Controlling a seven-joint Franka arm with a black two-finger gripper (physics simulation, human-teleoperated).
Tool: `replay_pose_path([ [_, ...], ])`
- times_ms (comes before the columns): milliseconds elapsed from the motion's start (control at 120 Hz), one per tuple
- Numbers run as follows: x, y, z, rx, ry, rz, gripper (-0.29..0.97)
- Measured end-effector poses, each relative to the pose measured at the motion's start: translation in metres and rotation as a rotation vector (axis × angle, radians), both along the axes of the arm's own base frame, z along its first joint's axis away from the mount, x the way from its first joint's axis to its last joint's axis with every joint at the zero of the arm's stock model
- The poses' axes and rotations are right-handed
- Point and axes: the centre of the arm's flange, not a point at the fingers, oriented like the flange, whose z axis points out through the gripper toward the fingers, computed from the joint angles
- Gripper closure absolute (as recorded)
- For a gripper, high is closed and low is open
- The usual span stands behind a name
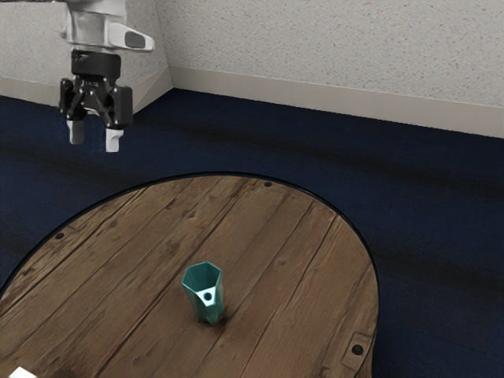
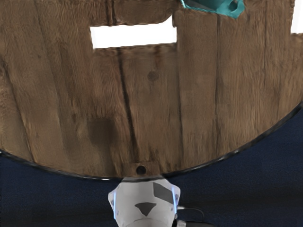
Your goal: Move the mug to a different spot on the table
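Observation:
A teal faceted mug (image 1: 205,293) stands upright on the round wooden table (image 1: 283,244), a little toward the table's near side. My gripper (image 1: 94,138) hangs high above the table's far edge at the exterior view's upper left, well away from the mug. Its two fingers are apart with nothing between them, so it is open. In the wrist view a corner of the teal mug (image 2: 210,6) shows at the far side of the wooden tabletop (image 2: 189,104).
Dark blue carpet (image 1: 409,173) surrounds the table, with a light wall and baseboard behind. A white object (image 1: 20,372) lies at the table's near edge on the exterior view's left. The robot's white base (image 2: 144,203) shows below the table edge in the wrist view.

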Motion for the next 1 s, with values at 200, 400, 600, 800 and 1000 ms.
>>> replay_pose_path([
  [200, 0.031, -0.051, -0.015, -0.011, -0.238, -0.107, 0.02],
  [400, 0.038, -0.132, -0.061, -0.015, -0.247, -0.215, 0.02],
  [600, 0.002, -0.264, -0.113, -0.026, -0.202, -0.422, 0.02],
  [800, 0.001, -0.281, -0.182, 0.024, -0.083, -0.427, 0.02],
  [1000, -0.009, -0.298, -0.248, 0.153, 0.101, -0.455, 0.03],
])
